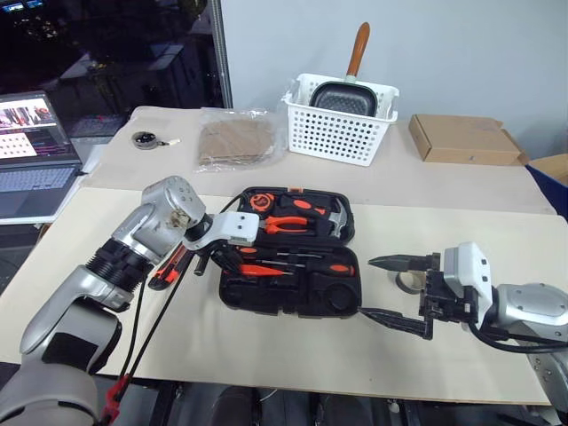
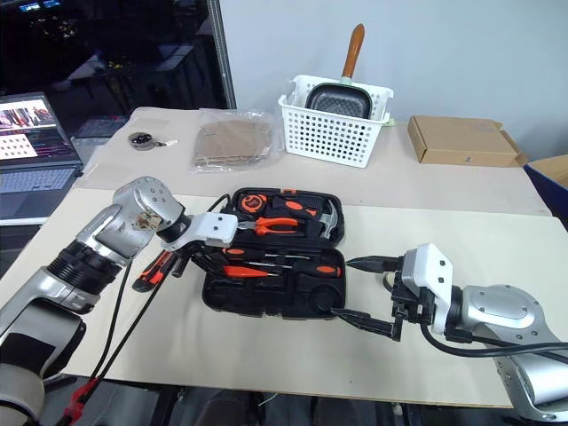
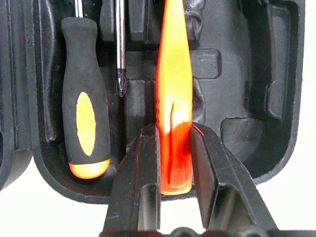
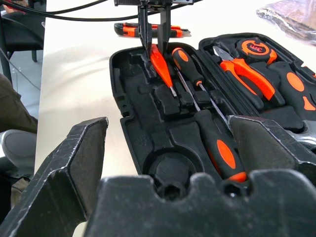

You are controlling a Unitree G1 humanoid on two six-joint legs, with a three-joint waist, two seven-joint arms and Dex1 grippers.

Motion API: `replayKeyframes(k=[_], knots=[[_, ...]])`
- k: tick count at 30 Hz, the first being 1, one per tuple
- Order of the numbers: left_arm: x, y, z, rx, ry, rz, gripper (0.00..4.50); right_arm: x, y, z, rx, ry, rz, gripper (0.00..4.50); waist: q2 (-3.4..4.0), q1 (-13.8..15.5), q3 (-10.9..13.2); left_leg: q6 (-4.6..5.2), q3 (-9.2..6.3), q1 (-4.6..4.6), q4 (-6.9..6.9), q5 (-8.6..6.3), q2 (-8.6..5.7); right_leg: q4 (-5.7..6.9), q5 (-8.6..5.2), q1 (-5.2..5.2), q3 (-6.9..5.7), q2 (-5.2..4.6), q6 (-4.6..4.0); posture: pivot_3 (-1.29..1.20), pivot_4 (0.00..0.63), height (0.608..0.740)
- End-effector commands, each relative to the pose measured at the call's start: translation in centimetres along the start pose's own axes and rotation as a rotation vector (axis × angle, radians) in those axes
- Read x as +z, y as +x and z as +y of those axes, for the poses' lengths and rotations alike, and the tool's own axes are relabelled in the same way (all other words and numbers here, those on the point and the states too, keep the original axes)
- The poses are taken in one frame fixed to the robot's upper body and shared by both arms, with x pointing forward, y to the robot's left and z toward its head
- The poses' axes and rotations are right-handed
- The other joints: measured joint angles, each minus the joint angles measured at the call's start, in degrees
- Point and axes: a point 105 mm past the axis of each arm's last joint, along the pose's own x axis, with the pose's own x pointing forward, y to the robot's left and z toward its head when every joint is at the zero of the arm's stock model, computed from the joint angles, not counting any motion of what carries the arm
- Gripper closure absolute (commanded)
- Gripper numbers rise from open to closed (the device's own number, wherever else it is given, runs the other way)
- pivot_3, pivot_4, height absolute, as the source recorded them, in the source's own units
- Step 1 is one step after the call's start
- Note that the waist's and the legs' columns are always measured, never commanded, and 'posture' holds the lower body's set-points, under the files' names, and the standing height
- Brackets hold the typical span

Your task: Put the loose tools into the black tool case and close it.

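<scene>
The black tool case [image 1: 293, 307] lies open mid-table. My left gripper [image 3: 175, 133] is shut on the handle end of a red screwdriver [image 3: 174, 74], which slants down into the case's near half beside an orange-and-black screwdriver [image 3: 85, 113] seated in its recess. A red-and-black utility knife [image 1: 167, 270] lies on the table just left of the case. Right of the case, my right gripper [image 1: 368, 287] stands open and empty above the table, pointing at the case. A small grey tape ring [image 1: 408, 282] lies on the table behind its fingers.
Orange-handled pliers [image 1: 286, 224], a hammer and a tape measure fill the case's far half. A white basket [image 1: 340, 129] holding a pan, a cardboard box [image 1: 461, 139] and a plastic bag [image 1: 235, 138] line the back. A laptop [image 1: 31, 160] stands at the far left.
</scene>
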Motion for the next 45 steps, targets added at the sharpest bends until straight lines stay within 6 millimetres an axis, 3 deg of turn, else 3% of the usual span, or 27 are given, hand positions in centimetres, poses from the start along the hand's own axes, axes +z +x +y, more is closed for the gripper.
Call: replayKeyframes(k=[1,8,16,25,31,38,42,45], knots=[[0.1,0.5,0.5,0.024,-0.022,-0.001,3.77,1.0,-0.1,0.1,0.002,-0.038,-0.012,0.0,0.04,0.1,0.0,0.0,-0.01,0.0,0.01,0.0,0.0,0.01,0.0,0.02,-0.01,0.0,0.0,0.0,0.15,0.74],[0.9,1.0,1.0,0.042,-0.038,-0.023,3.77,1.0,-0.2,0.2,0.002,-0.036,-0.011,0.0,0.09,0.1,-0.1,0.01,-0.02,0.05,0.08,-0.01,-0.02,0.13,0.0,0.05,0.0,-0.02,0.01,0.0,0.15,0.74],[0.2,1.3,0.2,0.019,-0.044,-0.003,3.77,1.0,-0.3,0.3,-0.001,-0.035,-0.009,0.0,0.09,0.0,-0.1,0.01,-0.02,0.05,0.12,-0.01,-0.02,0.29,-0.01,0.0,0.05,0.0,-0.01,0.0,0.15,0.74],[-0.4,0.3,-0.5,0.0,-0.056,0.009,3.77,0.9,-0.4,0.3,0.005,-0.033,-0.007,0.0,0.09,-0.8,-0.1,0.01,-0.02,0.1,0.12,-0.01,0.01,0.37,-0.04,-0.02,0.14,0.07,-0.05,0.0,0.15,0.74],[1.3,-1.1,0.2,0.096,-0.058,-0.086,1.79,0.9,-0.2,0.2,0.011,-0.035,-0.009,0.0,0.08,-0.8,0.0,0.01,-0.02,0.14,0.13,-0.01,0.0,0.43,-0.05,0.0,0.14,0.04,-0.05,0.0,0.15,0.74],[2.8,-3.0,-0.2,0.206,-0.148,-0.278,1.79,1.0,0.0,0.0,0.015,-0.039,-0.011,0.0,0.09,-0.6,-0.1,0.01,-0.03,0.13,0.15,-0.01,0.0,0.46,-0.05,-0.01,0.14,0.02,-0.04,0.0,0.15,0.74],[4.0,-2.9,-1.2,0.252,-0.209,-0.446,2.85,1.0,0.1,-0.2,0.016,-0.041,-0.01,0.0,0.09,-0.5,-0.1,0.01,-0.05,0.14,0.15,0.0,0.01,0.48,-0.05,0.0,0.14,0.0,-0.04,0.0,0.15,0.74],[3.5,-1.4,-1.4,0.346,-0.257,-0.525,3.89,1.0,0.2,-0.2,0.015,-0.042,-0.011,0.0,0.11,-0.4,-0.1,0.0,-0.04,0.15,0.18,0.0,0.0,0.48,-0.06,0.04,0.15,-0.05,-0.02,0.0,0.15,0.74]])
